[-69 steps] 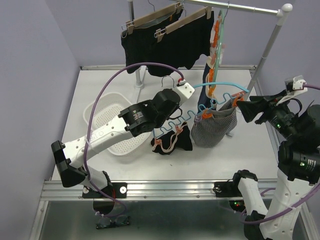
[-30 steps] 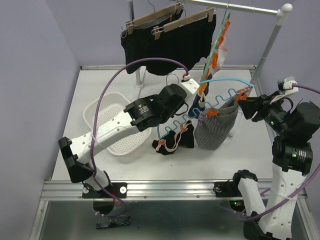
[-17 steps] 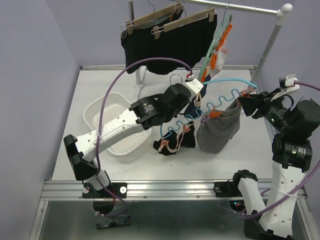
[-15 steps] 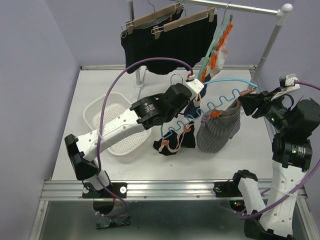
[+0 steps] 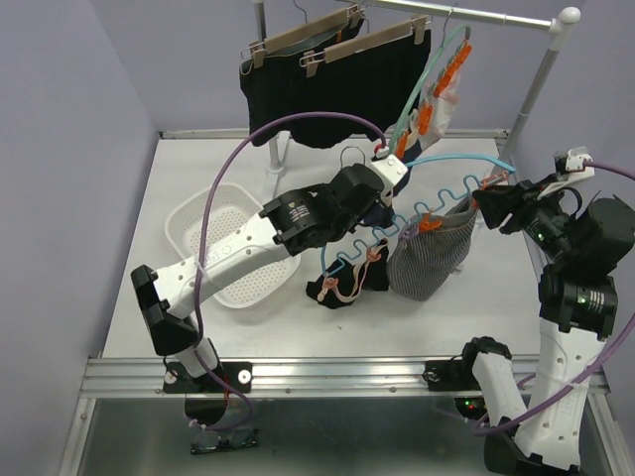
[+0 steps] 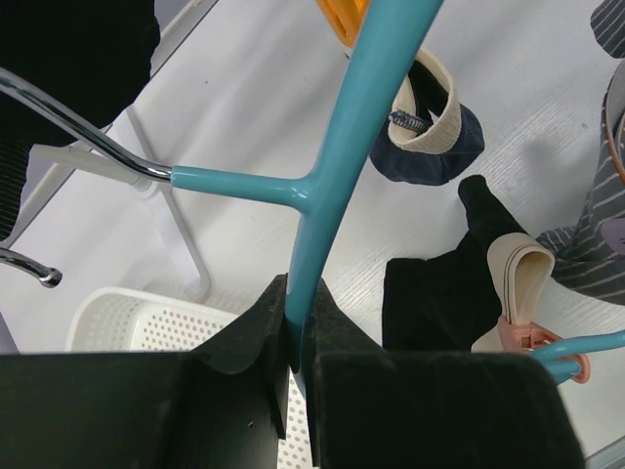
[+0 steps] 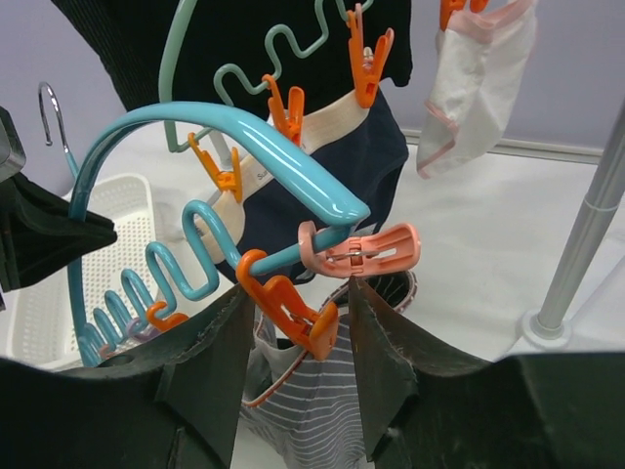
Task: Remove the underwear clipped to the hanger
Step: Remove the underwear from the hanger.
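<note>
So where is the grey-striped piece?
Top view, right of centre: the grey-striped piece hangs clipped to the blue hanger, between the black pink-trimmed piece and the right pincer.

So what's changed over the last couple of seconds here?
The left gripper, shut on the blue hanger, has carried it rightward and a little higher. The right gripper moved down, straddling the orange clip. The rail hanger has swung to a tilt. Unchanged: the grey-striped piece stays clipped, black shorts stay on the rail, basket in place.
</note>
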`<action>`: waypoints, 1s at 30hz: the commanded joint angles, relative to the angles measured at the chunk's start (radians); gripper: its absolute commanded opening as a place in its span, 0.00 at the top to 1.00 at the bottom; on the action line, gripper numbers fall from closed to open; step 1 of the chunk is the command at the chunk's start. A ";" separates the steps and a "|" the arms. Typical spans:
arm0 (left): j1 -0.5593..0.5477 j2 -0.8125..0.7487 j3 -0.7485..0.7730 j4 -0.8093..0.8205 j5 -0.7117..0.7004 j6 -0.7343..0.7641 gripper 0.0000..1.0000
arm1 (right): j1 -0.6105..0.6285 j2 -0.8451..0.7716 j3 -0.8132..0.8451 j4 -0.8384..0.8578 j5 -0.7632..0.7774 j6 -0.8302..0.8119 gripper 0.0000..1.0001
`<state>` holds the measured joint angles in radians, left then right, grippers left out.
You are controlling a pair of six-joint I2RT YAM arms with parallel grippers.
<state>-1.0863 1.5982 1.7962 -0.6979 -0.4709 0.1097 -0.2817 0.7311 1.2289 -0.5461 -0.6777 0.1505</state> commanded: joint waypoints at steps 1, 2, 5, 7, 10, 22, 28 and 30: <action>-0.006 -0.009 0.084 0.072 -0.002 -0.038 1.00 | -0.005 -0.027 -0.017 0.044 0.040 -0.015 0.48; -0.006 -0.009 0.086 0.072 -0.003 -0.038 1.00 | -0.005 -0.030 -0.016 0.043 0.043 -0.017 0.46; -0.006 -0.007 0.089 0.069 -0.008 -0.039 1.00 | -0.005 -0.041 -0.002 0.041 0.070 -0.022 0.45; -0.006 -0.009 0.091 0.067 -0.011 -0.041 1.00 | -0.005 -0.042 0.001 0.037 0.076 -0.023 0.45; -0.007 -0.009 0.094 0.067 -0.015 -0.048 1.00 | -0.004 -0.041 0.001 0.031 0.082 -0.022 0.45; -0.007 0.040 0.175 0.023 -0.009 -0.091 1.00 | -0.005 -0.038 -0.008 0.012 0.067 -0.045 0.43; -0.007 0.066 0.198 0.001 0.005 -0.104 1.00 | -0.005 -0.012 0.007 0.044 0.092 -0.049 0.39; -0.009 0.069 0.201 -0.002 0.006 -0.107 1.00 | -0.005 -0.006 0.009 0.057 0.092 -0.043 0.39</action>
<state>-1.0866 1.6829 1.9240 -0.7517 -0.4706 0.0456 -0.2821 0.7155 1.2198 -0.5503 -0.6014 0.1162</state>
